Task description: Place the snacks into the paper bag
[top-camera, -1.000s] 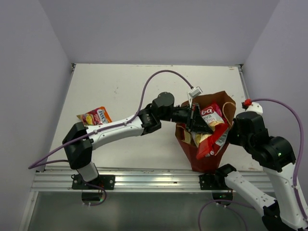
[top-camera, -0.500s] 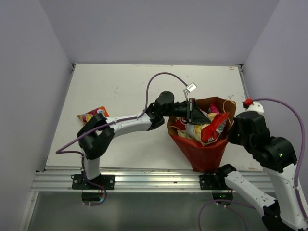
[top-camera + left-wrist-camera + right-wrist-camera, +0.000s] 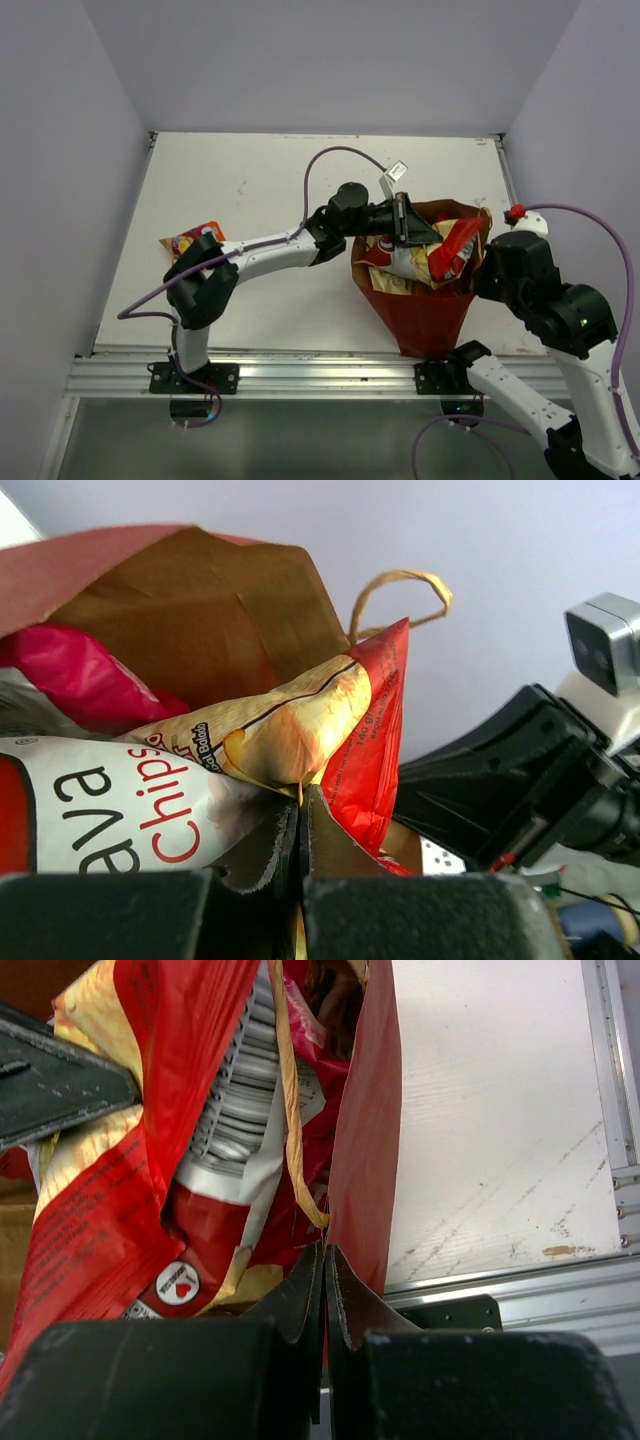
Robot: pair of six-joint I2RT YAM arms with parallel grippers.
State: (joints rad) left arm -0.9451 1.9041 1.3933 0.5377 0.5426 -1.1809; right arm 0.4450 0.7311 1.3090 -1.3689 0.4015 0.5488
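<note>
Left fingers (image 3: 262, 860) have shifted back, paper bag (image 3: 420, 312) straightened

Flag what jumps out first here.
A reddish-brown paper bag at right-centre of the white table bulges with crinkly foil snack packets, some poking above its rim. The left gripper reaches over its mouth, jaws shut; the right gripper sits closed at the bag's wall. One small red-yellow packet lies alone far left.
</note>
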